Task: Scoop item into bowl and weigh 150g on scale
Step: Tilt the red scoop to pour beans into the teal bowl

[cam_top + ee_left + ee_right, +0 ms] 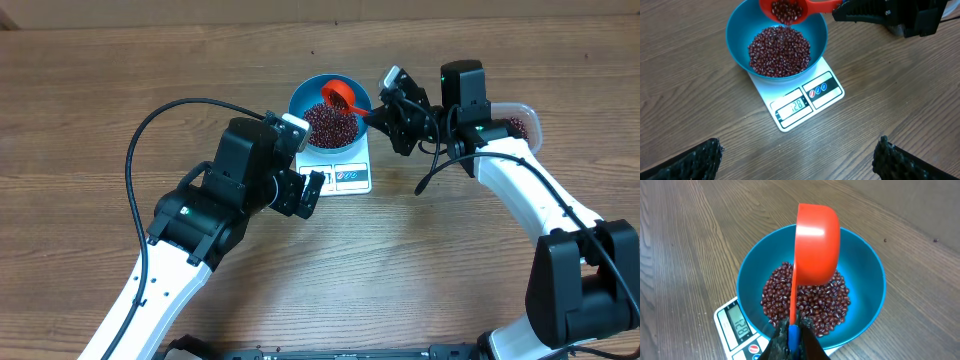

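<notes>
Overshoot risk: we've got the right claw [792, 339] clamped on the scoop [816, 245] handle, with the loaded scoop tilted over the bowl [870, 280] just ahead of it. Beans [780, 50] sit in the bowl on the scale [826, 90], which reads 128. Dumping the whole scoop likely overshoots. Left claw [305, 192] is wide and empty, scale just ahead of it.

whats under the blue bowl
The scale sits under the bowl. Only its front strip shows, with the display and buttons; the bowl hides the rest of its top.
</notes>
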You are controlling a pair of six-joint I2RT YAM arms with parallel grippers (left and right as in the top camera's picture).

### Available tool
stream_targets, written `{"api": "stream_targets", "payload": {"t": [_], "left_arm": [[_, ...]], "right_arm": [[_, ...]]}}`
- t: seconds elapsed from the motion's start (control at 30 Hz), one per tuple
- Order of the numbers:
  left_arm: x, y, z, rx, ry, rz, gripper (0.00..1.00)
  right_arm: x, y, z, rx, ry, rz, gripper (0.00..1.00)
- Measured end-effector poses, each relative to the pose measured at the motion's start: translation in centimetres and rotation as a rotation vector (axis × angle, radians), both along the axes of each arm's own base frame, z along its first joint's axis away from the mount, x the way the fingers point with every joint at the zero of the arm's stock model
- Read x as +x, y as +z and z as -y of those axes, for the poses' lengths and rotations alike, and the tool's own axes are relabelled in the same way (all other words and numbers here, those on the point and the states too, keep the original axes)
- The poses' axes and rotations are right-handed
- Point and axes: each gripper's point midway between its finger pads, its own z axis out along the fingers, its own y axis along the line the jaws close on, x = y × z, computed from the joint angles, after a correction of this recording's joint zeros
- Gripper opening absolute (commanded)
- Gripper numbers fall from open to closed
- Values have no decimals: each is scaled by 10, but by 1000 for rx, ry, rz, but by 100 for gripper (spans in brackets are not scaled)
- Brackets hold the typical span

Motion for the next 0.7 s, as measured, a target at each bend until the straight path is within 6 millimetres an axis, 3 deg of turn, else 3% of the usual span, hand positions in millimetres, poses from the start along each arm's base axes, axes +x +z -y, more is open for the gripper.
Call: {"api": "stream_targets", "payload": {"t": [0.7], "left_arm": [[0, 0, 0, 0, 0, 0, 100]], "right_arm": [[0, 0, 0, -54, 68, 103, 4]]}}
